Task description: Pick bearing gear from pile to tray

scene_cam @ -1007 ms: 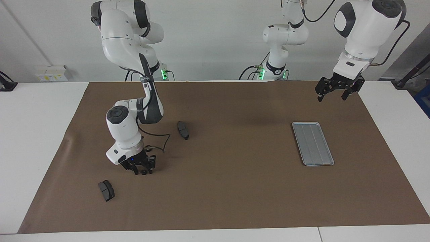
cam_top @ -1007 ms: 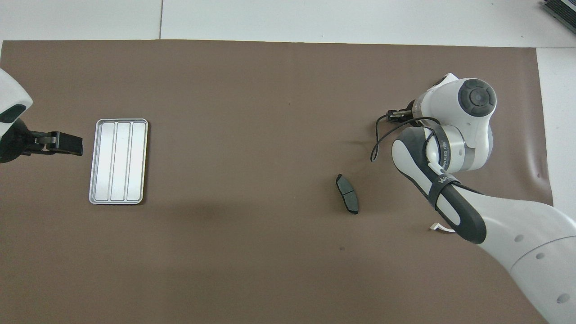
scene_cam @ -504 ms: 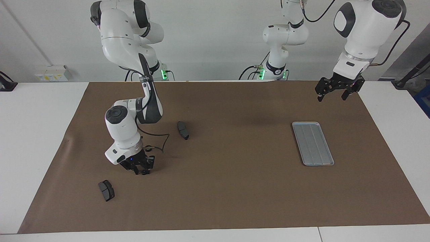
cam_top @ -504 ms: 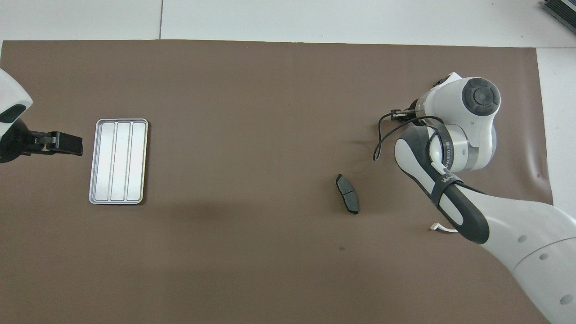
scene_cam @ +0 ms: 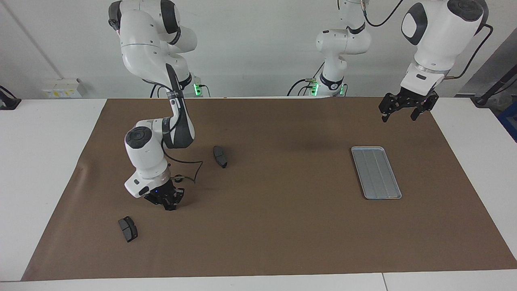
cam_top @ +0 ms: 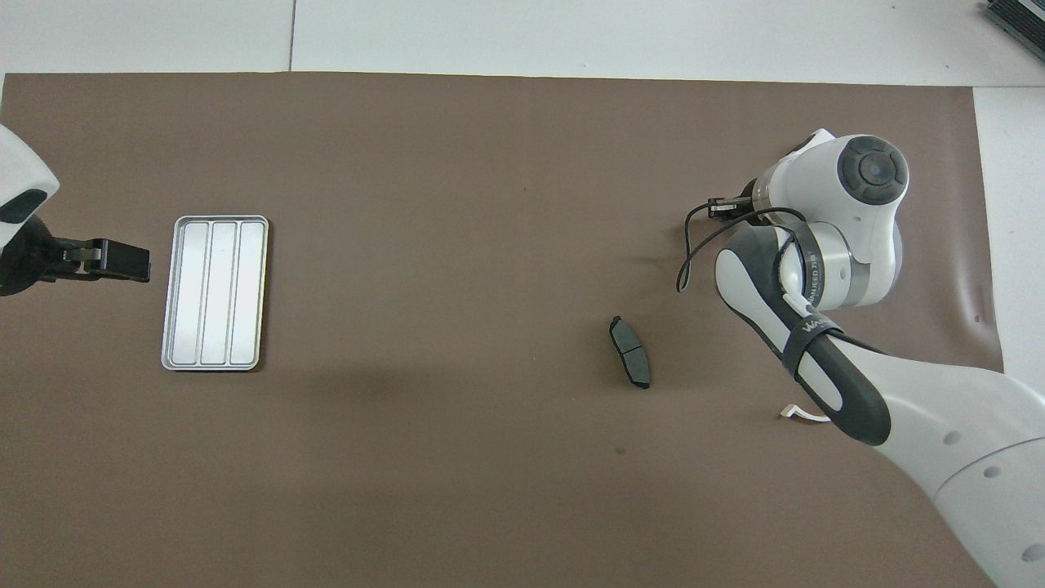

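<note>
**Gear pinched at the right arm's end of the mat**

Facing view first: you see the right gripper point(scene_cam: 169, 207) down at the mat, its fingertips now drawn together to a point, where a second ago they stood apart around a small black round gear. That gear no longer shows separately, so you can take it, as a judgement, that the fingers have closed on it; the part itself is hidden between them. If so, the pick is made and the lift and carry to the tray point(scene_cam: 376, 172) come next, well apart at the left arm's end. The left gripper point(scene_cam: 405, 111) waits in the air over the mat's edge near the tray, fingers wide, unchanged. Two brake-pad pieces lie loose, one point(scene_cam: 128, 228) near the right gripper, the other point(scene_cam: 220, 156) nearer to the robots.

Overhead view: the right arm's own body covers its gripper, so you learn nothing of the grip here. It does show a white bracket point(cam_top: 802, 415) peeking from under the arm, and the tray's point(cam_top: 215, 292) three empty lanes.
</note>
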Robot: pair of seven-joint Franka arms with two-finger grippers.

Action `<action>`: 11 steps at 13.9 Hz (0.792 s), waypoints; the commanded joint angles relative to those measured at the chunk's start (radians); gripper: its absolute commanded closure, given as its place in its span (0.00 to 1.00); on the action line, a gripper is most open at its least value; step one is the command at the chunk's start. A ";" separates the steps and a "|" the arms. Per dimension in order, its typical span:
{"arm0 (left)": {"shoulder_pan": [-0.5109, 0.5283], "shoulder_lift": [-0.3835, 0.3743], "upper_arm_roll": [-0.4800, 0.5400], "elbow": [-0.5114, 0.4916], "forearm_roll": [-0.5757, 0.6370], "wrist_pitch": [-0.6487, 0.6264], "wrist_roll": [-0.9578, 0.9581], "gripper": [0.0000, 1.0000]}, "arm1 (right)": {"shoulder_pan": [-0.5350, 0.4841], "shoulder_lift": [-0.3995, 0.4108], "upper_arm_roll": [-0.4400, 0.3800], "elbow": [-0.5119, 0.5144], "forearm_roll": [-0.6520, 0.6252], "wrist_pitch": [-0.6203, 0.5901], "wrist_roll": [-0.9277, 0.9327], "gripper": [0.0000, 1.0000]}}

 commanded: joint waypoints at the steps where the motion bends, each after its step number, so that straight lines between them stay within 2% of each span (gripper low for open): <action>1: 0.005 -0.033 0.000 -0.038 -0.007 0.017 0.017 0.00 | 0.038 -0.100 0.007 -0.003 0.011 -0.112 0.107 1.00; 4: 0.005 -0.033 0.000 -0.038 -0.007 0.016 0.015 0.00 | 0.150 -0.115 0.007 0.044 0.019 -0.179 0.303 1.00; 6: 0.005 -0.033 0.000 -0.038 -0.006 0.016 0.017 0.00 | 0.212 -0.114 0.009 0.050 0.021 -0.157 0.419 1.00; 11: 0.005 -0.033 0.000 -0.038 -0.007 0.016 0.017 0.00 | 0.310 -0.096 0.101 0.052 0.022 -0.039 0.695 1.00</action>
